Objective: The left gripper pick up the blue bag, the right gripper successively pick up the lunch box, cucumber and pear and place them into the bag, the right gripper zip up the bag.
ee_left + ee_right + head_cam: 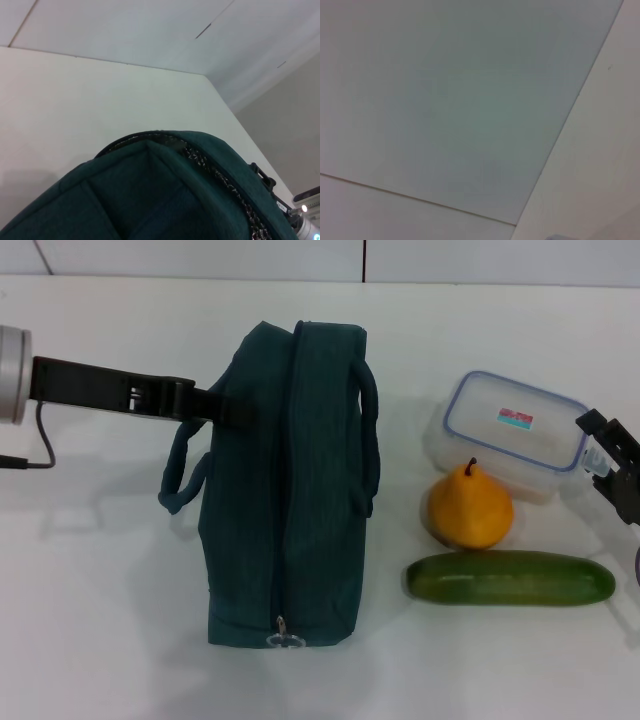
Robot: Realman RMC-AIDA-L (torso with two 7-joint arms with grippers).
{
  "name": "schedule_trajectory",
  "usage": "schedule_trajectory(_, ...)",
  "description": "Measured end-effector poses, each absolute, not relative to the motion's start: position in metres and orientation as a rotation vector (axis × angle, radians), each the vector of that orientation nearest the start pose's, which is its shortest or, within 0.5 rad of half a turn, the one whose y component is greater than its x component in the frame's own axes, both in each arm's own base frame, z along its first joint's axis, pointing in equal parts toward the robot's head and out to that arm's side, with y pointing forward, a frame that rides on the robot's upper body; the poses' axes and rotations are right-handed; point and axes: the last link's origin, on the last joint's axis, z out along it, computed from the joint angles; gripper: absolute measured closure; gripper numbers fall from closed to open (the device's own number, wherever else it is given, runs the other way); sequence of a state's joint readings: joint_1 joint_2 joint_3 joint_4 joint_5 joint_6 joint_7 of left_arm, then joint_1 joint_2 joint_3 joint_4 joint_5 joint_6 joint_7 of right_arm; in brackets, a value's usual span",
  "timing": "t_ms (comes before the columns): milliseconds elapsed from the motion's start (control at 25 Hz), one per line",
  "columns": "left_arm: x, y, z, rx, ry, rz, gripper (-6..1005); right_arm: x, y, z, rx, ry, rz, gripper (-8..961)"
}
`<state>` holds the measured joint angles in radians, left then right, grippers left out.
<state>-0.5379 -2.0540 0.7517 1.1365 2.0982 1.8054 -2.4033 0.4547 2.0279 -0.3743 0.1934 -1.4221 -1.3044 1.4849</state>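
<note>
The blue bag (285,490) stands on the white table (100,590) at the centre, its top zipper running toward me and ending in a ring pull (284,637). My left gripper (228,410) reaches in from the left and meets the bag's far left side by a handle; the left wrist view shows the bag's fabric (150,200) close up. The clear lunch box (508,432) with a blue-rimmed lid sits to the right. The yellow pear (470,508) lies in front of it, and the cucumber (510,578) nearer still. My right gripper (612,468) is open at the right edge, beside the lunch box.
The table's far edge (320,280) meets a pale wall. A cable (40,445) hangs from the left arm. The right wrist view shows pale wall panels and the white table top.
</note>
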Motion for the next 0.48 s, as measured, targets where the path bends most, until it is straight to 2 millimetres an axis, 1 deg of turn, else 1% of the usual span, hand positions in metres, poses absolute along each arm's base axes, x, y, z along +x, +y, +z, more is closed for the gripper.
schedule_trajectory(40,-0.2140,0.3342,0.0686,-2.633,-1.478,-0.523,958,0.3239,0.2895,-0.0496,-1.456,1.775,1.454,85)
schedule_trajectory(240,-0.2139,0.3343,0.0686,-2.634,-1.476,-0.523,958,0.3238,0.2897,-0.0496,-1.457,1.775,1.454,177)
schedule_trajectory(480,-0.2130,0.3349,0.0686,-2.638,-1.468,-0.523,958,0.3231,0.2899,-0.0493,-1.459,1.773,1.459,206)
